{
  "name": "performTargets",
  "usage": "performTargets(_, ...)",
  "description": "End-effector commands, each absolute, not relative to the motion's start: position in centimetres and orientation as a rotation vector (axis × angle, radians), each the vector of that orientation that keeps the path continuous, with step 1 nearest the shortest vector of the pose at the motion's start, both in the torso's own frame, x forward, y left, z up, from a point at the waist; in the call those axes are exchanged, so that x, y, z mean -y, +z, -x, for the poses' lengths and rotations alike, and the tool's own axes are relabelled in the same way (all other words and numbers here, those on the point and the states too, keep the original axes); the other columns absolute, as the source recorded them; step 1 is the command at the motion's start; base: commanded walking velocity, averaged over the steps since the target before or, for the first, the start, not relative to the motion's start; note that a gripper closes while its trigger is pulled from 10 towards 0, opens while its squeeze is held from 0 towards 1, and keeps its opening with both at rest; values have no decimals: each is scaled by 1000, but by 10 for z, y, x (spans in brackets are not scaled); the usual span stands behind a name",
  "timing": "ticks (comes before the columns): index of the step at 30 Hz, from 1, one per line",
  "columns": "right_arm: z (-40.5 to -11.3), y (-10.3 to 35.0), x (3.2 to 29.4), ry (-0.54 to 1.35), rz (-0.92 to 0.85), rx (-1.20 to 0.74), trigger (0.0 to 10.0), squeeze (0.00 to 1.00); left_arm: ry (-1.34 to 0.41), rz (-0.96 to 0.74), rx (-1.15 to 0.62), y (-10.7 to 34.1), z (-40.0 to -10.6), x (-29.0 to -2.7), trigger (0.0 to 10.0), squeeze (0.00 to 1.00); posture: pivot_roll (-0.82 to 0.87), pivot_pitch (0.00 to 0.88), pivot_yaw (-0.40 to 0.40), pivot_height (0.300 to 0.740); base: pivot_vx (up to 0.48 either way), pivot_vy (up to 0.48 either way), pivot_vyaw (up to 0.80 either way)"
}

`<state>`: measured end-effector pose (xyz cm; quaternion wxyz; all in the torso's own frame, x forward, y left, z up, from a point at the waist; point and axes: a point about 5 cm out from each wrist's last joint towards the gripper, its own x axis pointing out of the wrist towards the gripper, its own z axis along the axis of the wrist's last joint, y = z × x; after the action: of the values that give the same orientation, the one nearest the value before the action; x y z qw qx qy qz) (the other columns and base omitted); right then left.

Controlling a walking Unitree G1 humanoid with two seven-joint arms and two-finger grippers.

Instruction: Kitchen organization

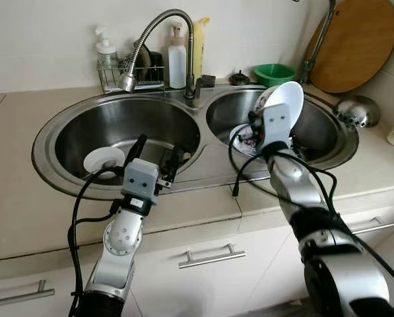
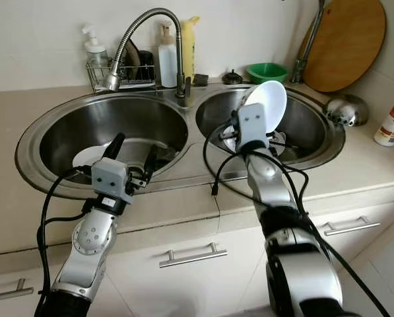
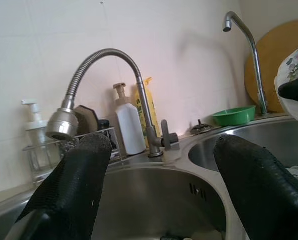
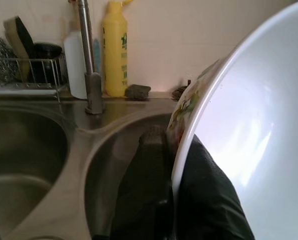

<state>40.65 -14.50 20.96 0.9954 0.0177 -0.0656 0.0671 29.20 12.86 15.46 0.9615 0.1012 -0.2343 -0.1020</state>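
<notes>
White bowl (image 1: 284, 104) with floral outer pattern, held tilted on edge above right sink basin (image 1: 322, 129). Rim pinched between fingers (image 4: 153, 200) of right gripper (image 1: 266, 117), one finger on patterned outside, one on white inside. More floral dishware (image 1: 246, 140) lying in basin beneath, partly hidden by arm.

Left gripper (image 1: 155, 157) over near rim of left sink basin (image 1: 78, 135), fingers (image 3: 74, 185) spread wide, nothing between them, touching nothing visible. White plate (image 1: 103, 160) on floor of left basin, just beside left finger.

Faucet (image 1: 158, 36) with flexible neck arching over left basin. Behind: wire rack (image 1: 127, 76), soap dispenser (image 1: 106, 53), white bottle (image 1: 177, 63), yellow bottle (image 1: 198, 43). Green bowl (image 1: 274, 72), round wooden board (image 1: 355, 43) and steel ladle (image 1: 355, 112) near right basin.
</notes>
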Motion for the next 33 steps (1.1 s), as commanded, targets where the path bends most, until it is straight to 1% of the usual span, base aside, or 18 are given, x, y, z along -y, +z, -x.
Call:
performTargets(1, -410, 205, 147, 127, -157, 55, 2235, 0, -205, -212, 458, 152, -293, -129, 10000, 0, 18, 0, -37, 740, 0, 0, 0)
performTargets(2, -412, 201, 149, 122, -233, 8, 3490, 0, -206, -212, 458, 152, -293, -129, 10000, 0, 20, 0, -38, 740, 0, 0, 0)
performTargets(3, -413, 198, 150, 112, -294, -24, 4314, 0, -207, -213, 457, 152, -293, -128, 10000, 0, 25, 0, -41, 740, 0, 0, 0)
performTargets(4, -413, 195, 151, 96, -341, -51, 4588, 0, -207, -214, 456, 152, -293, -128, 10000, 0, 25, 0, -41, 740, 0, 0, 0)
performTargets(5, -413, 192, 153, 72, -381, -78, 8157, 0, -207, -215, 456, 152, -293, -128, 10000, 0, 28, 0, -43, 740, 0, 0, 0)
performTargets(6, -413, 185, 157, 27, -448, -125, 10000, 0, -204, -217, 455, 152, -293, -129, 10000, 0, 36, 0, -47, 740, 0, 0, 0)
performTargets(9, -410, 173, 164, -52, -541, -184, 10000, 0, -197, -218, 455, 152, -293, -130, 10000, 0, 38, 0, -49, 740, 0, 0, 0)
performTargets(12, -407, 162, 170, -108, -588, -231, 10000, 0, -196, -220, 453, 151, -292, -130, 10000, 0, 41, 0, -50, 740, 0, 0, 0)
performTargets(13, -403, 153, 174, -130, -623, -264, 10000, 0, -197, -222, 447, 150, -291, -130, 10000, 0, 42, 0, -49, 740, 0, 0, 0)
performTargets(17, -400, 145, 181, -171, -635, -292, 10000, 0, -198, -222, 445, 149, -291, -130, 10000, 0, 40, 0, -48, 740, 0, 0, 0)
performTargets(18, -398, 142, 190, -224, -646, -290, 10000, 1000, -199, -222, 442, 148, -292, -130, 10000, 0, 34, 0, -45, 740, 0, 0, 0)
performTargets(21, -395, 141, 205, -306, -658, -272, 10000, 1000, -205, -222, 437, 147, -292, -128, 10000, 0, 28, 0, -42, 740, 0, 0, 0)
performTargets(24, -393, 140, 212, -345, -660, -269, 10000, 1000, -211, -221, 434, 146, -291, -127, 10000, 0, 23, 0, -37, 740, 0, 0, 0)
performTargets(30, -393, 141, 215, -350, -687, -254, 10000, 1000, -215, -223, 428, 146, -292, -127, 10000, 0, 22, 0, -33, 740, 0, 0, 0)
performTargets(33, -391, 131, 203, -282, -466, -379, 10000, 1000, -214, -226, 423, 145, -292, -128, 10000, 0, 17, 0, -33, 740, 0, 0, 0)
